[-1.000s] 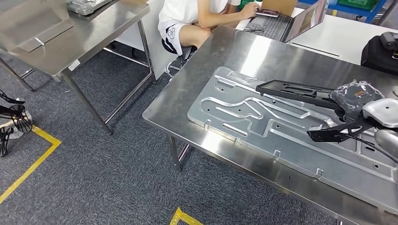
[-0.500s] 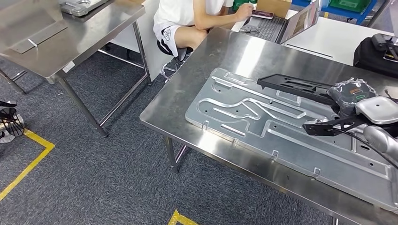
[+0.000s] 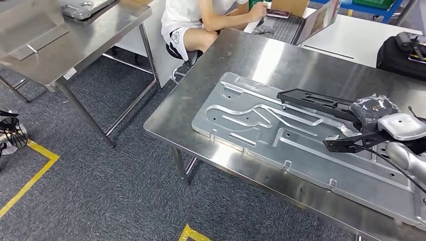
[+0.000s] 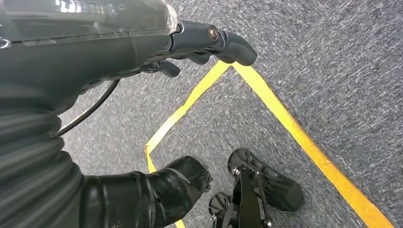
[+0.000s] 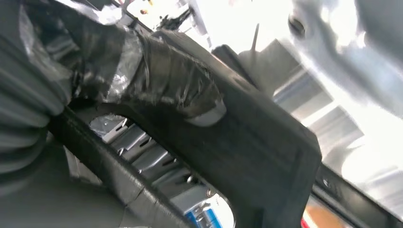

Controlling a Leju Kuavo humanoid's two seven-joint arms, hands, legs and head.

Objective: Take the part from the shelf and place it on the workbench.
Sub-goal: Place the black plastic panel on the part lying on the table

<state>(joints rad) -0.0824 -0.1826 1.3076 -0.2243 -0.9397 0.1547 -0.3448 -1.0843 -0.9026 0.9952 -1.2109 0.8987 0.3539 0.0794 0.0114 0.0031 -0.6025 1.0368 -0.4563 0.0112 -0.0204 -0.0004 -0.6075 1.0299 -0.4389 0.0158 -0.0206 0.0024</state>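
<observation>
The right hand point(image 3: 374, 111), wrapped in dark film, grips the black frame part point(image 3: 321, 103) at its right end; in the right wrist view the thumb point(image 5: 176, 80) lies clamped over the black frame's bar point(image 5: 266, 156). The part hangs just above the large stamped metal panel point(image 3: 261, 125) that lies flat on the steel workbench point(image 3: 251, 55), its long arm reaching left over the panel's middle and a shorter arm pointing toward the near edge. The left hand point(image 4: 199, 45) hangs low over grey carpet point(image 4: 332, 61) crossed by yellow floor tape point(image 4: 294, 128), holding nothing, its dark fingers loosely curled. On the far side a seated person point(image 3: 201, 20) works at a laptop point(image 3: 301, 22). A black bag point(image 3: 402, 52) rests at the far right, and a second steel table point(image 3: 75, 40) stands far left.
</observation>
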